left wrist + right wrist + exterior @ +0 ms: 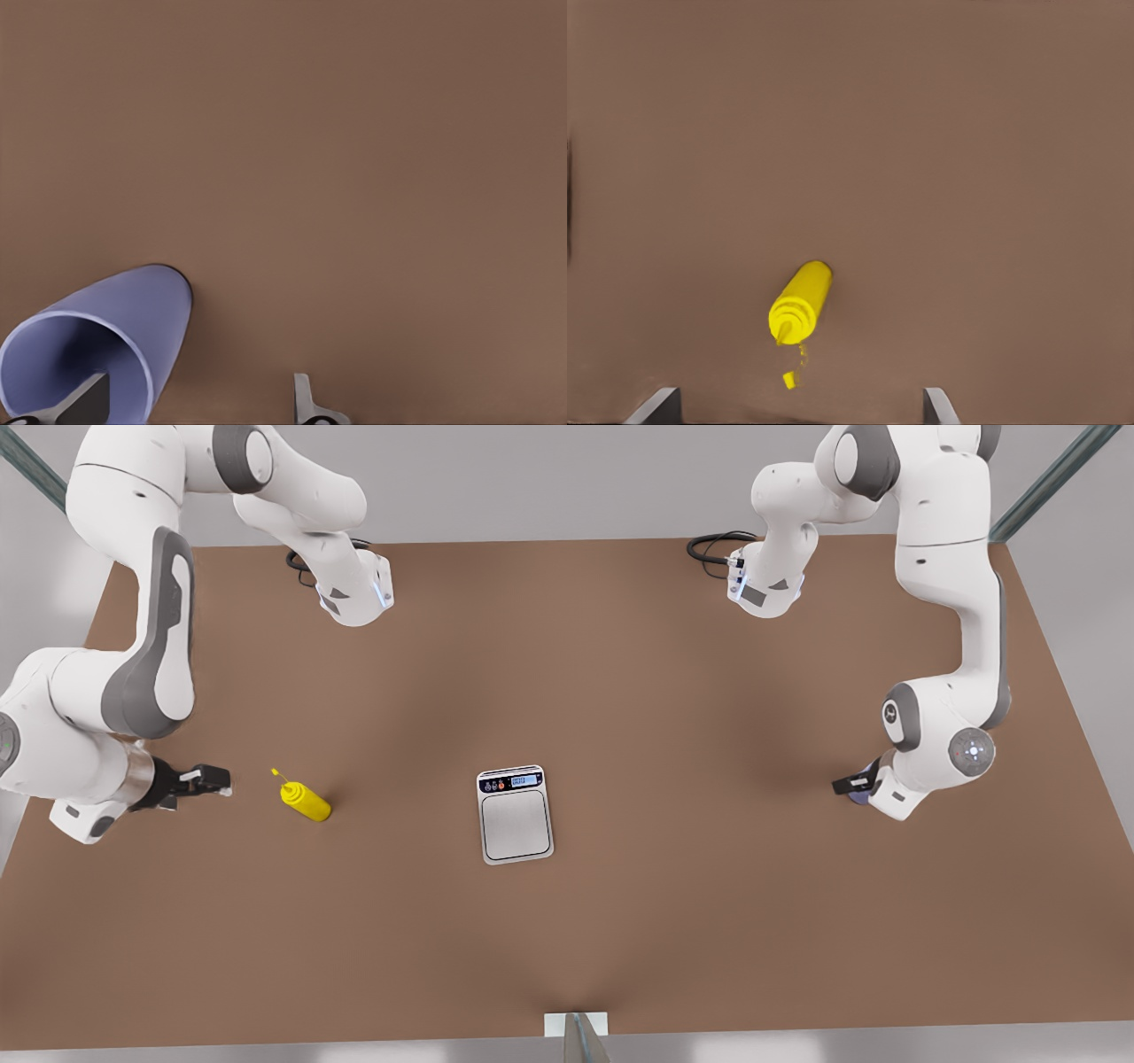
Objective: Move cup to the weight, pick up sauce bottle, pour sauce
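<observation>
L gripper [849,785] is sitting spread at the cup [97,350], one finger [84,400] inside the rim – elbow folded above. R gripper [217,780] is hanging wide open near the sauce bottle [306,799], forearm low. Weight [515,814] is lying mid-table [673,921], bare.
</observation>
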`<action>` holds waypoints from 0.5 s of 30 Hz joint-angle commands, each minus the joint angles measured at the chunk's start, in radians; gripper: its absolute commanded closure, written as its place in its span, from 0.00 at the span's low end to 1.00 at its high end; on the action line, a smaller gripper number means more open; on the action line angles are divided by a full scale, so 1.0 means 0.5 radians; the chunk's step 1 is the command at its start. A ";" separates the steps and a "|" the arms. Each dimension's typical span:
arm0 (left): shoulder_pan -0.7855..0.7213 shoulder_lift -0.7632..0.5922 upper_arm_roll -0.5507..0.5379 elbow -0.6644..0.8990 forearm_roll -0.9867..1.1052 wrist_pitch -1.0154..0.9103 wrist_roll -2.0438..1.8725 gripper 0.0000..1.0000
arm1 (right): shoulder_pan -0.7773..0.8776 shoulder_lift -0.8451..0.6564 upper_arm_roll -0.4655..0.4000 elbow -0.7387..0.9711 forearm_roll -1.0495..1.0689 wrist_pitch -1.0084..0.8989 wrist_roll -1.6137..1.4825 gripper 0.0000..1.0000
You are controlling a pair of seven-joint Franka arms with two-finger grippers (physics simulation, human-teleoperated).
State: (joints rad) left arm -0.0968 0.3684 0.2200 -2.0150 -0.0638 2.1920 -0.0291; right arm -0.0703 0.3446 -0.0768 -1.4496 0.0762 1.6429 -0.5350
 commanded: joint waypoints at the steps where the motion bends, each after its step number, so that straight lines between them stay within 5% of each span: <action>1: 0.000 -0.001 0.002 -0.001 0.002 0.000 0.000 0.00 | -0.013 0.010 0.000 0.000 0.004 0.000 -0.117 0.00; 7: 0.000 0.015 0.045 -0.056 0.005 0.086 -0.003 0.01 | -0.387 0.148 0.000 -0.169 0.544 0.135 -1.777 0.00; 11: -0.006 0.049 0.042 -0.081 0.005 0.138 -0.025 0.46 | -0.654 0.222 0.000 -0.490 1.102 0.132 -2.783 0.00; 15: -0.012 0.088 0.042 -0.081 0.005 0.135 -0.034 0.66 | -0.789 0.415 0.000 -0.598 1.388 0.095 -3.311 0.00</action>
State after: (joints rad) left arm -0.1039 0.4185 0.2414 -2.0556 -0.0623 2.2596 -0.0482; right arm -0.4663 0.5693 -0.0767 -1.7487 0.7934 1.6891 -2.2111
